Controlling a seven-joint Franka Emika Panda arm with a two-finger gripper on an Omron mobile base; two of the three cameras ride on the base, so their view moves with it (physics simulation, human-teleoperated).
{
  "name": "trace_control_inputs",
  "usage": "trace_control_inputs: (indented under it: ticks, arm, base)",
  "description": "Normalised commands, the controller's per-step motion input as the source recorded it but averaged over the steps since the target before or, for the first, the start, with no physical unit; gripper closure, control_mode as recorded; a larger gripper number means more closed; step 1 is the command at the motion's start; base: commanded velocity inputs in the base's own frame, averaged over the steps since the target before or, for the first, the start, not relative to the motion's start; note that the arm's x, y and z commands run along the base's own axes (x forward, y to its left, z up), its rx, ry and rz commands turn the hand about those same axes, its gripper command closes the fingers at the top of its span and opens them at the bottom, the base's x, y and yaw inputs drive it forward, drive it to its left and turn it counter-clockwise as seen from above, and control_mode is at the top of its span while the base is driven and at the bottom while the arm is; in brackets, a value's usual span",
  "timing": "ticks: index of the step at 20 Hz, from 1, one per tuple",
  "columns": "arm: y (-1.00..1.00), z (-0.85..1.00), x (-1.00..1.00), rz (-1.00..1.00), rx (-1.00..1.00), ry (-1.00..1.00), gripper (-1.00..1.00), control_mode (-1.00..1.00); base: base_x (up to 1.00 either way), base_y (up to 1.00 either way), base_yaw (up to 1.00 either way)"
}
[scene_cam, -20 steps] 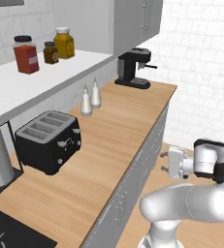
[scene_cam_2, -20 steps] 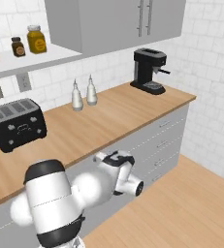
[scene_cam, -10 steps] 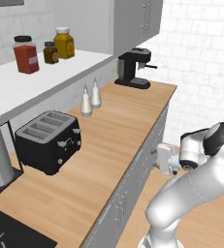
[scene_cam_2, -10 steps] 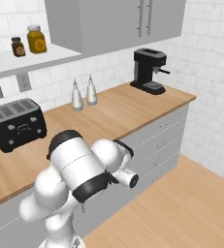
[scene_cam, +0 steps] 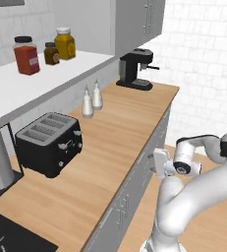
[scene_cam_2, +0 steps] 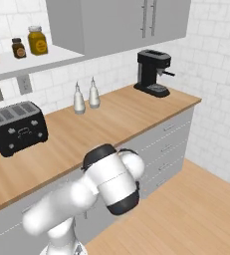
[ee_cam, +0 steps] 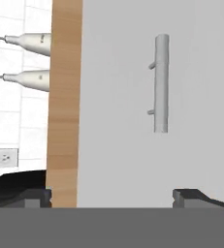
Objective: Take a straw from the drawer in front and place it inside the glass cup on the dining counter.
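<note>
Where hand view shows handle (ee_cam: 161,83).

The tool (scene_cam: 157,164) has swung nearer the drawer (ee_cam: 152,97).

A: State the colours around the worktop (scene_cam: 120,133).

B: Worktop: light wood grain. Toaster (scene_cam: 50,142) and coffee machine (scene_cam: 134,69) on it: black. Drawer (ee_cam: 147,97) front below it: plain light grey, with matching grey handle (ee_cam: 160,82).

A: Above it?

B: White tiled wall (scene_cam_2: 206,55); red jar (scene_cam: 26,54), yellow jar (scene_cam: 65,43).
</note>
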Motion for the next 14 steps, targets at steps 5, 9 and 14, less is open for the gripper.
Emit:
trace_control_inputs:
  ticks: [5,9,14]
  arm:
    - [0.0,-0.34,0.38,-0.03,0.03,0.01,-1.0,-1.0]
    - [0.0,-0.06,0.53,-0.06,0.05,0.1,-1.0,-1.0]
    - [0.0,-0.13,0.55,-0.04,0.03,0.13,-1.0,-1.0]
  base:
    - [0.0,0.0,0.0]
    - [0.0,0.0,0.0]
    - [0.0,0.0,0.0]
